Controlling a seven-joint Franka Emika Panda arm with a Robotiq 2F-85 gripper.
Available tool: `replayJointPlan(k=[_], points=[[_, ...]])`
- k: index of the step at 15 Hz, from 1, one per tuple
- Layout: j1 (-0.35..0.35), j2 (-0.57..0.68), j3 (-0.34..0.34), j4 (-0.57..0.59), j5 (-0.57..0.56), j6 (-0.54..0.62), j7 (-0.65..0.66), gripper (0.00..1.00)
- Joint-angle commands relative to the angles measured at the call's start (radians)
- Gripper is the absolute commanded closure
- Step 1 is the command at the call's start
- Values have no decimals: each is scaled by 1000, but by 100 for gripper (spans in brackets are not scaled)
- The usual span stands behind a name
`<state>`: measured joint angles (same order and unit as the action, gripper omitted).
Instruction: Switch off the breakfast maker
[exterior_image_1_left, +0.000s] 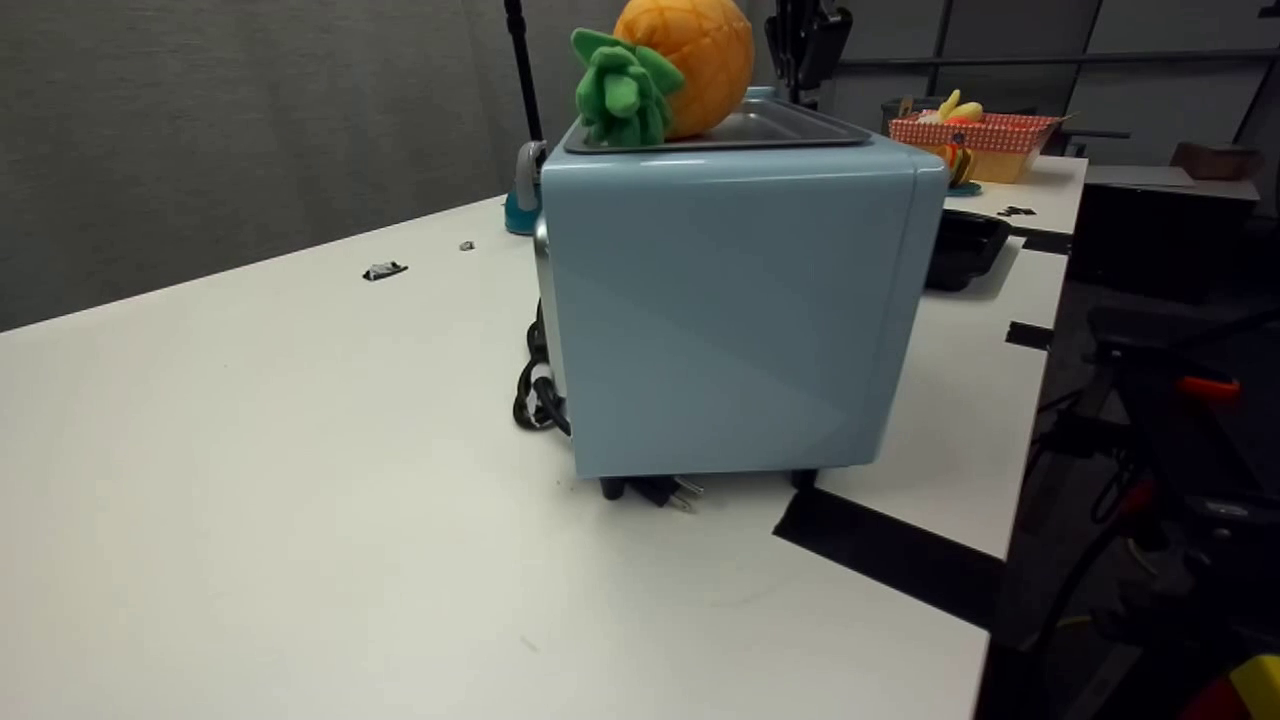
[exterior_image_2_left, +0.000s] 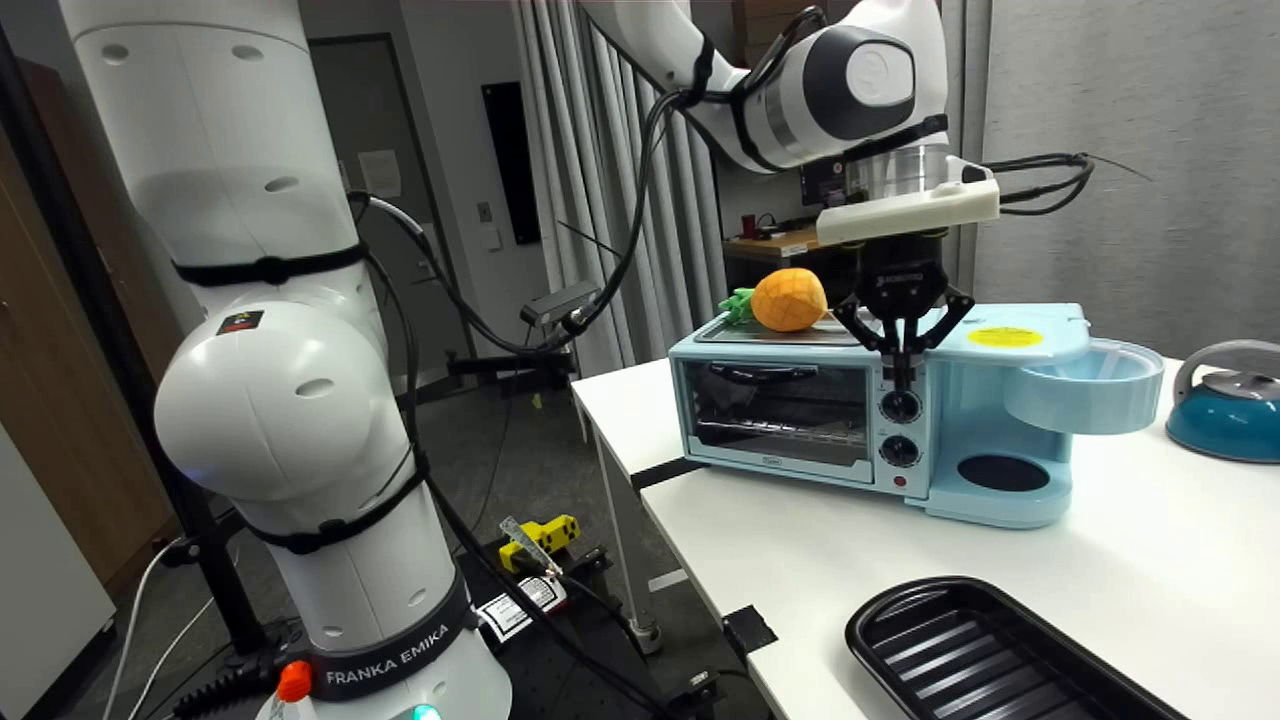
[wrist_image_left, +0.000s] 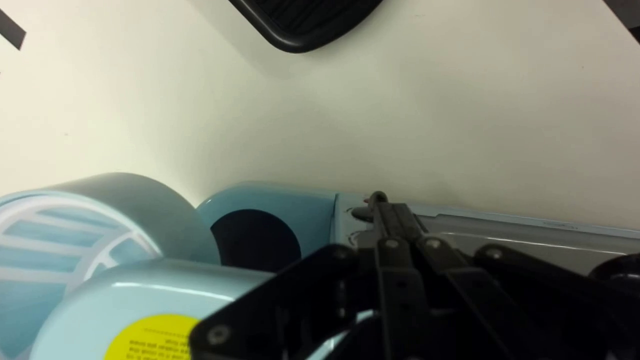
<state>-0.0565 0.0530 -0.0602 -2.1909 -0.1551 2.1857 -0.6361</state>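
Gripper (exterior_image_2_left: 903, 375) at the upper dial (exterior_image_2_left: 901, 408)

Breakfast maker (exterior_image_2_left: 950, 430) stands on the desk (exterior_image_2_left: 770, 550), long axis running crosswise to the downward-pointing gripper. Jaws together, no gap seen. Upper dial directly below them; contact, can't tell. Lower dial (exterior_image_2_left: 899, 451) beneath. Likely next: a turn. Count: one gripper, one breakfast maker, two dials, one plush fruit (exterior_image_2_left: 790, 300), one black tray (exterior_image_2_left: 985, 650), one kettle (exterior_image_2_left: 1228, 418).

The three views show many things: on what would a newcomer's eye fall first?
The bright orange plush pineapple probably draws the eye first, sitting on top of the pale blue breakfast maker on the white table. Next comes the black gripper, jaws together, pointing down at the upper front knob in an exterior view; contact is hard to tell.
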Motion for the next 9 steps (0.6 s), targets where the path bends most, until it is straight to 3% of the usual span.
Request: replayJointPlan(k=[1, 9], points=[[-2, 30, 11, 20, 7, 19, -23, 100], [1, 10, 21, 4, 22, 35, -35, 100]])
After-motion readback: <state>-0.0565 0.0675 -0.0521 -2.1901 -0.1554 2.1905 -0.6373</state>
